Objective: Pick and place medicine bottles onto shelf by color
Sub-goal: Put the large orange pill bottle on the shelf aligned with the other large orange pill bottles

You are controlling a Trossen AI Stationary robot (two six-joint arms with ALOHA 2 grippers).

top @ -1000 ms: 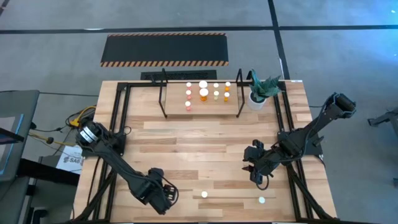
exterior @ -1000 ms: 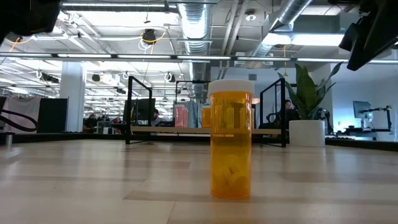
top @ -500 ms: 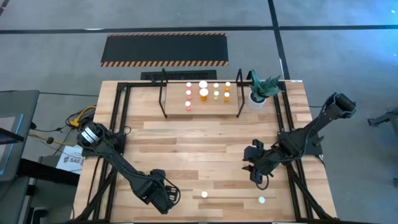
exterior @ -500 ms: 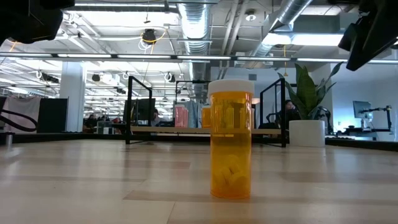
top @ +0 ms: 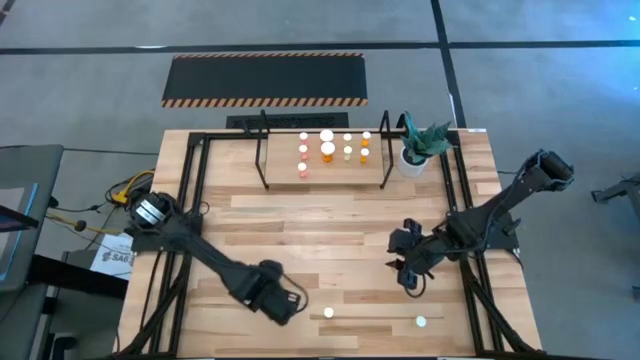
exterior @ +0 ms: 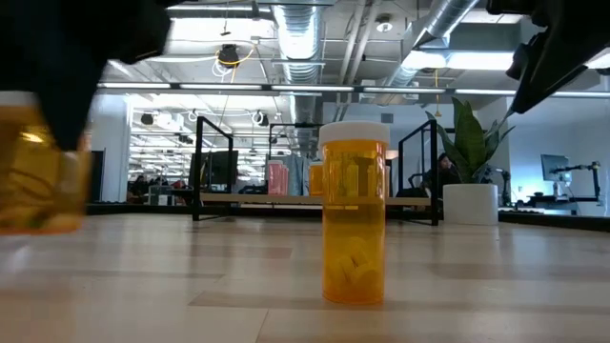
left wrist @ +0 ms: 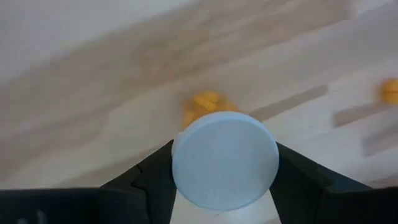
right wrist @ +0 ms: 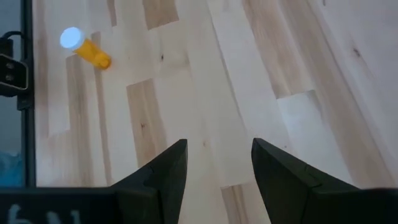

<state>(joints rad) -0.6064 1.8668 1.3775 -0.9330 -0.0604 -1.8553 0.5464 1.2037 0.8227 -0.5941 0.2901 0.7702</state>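
Left claw (left wrist: 224, 180): clamped on an orange bottle (left wrist: 224, 159) with a white cap, at the near part of the surface (top: 330, 225), left of centre; in the low view that bottle (exterior: 38, 162) hangs clear of the wood.
Right claw (right wrist: 214, 168): fingers apart, nothing between them, above bare wood right of centre (top: 408, 277).
Loose bottles: 2 upright near the front edge, one midway along it, the other to its right (top: 421, 322).
Nearest bottle, low view: orange, white cap, pills inside (exterior: 355, 211).
Shelf (top: 280, 165): at the back of the surface, wooden board in a black rod frame.
Bottles on shelf: about 8, white caps, in 4 short columns (top: 327, 152).
Plant (top: 418, 145): white pot, just right of the shelf.
Mat (top: 265, 78): black, striped edges, on the floor beyond the surface.
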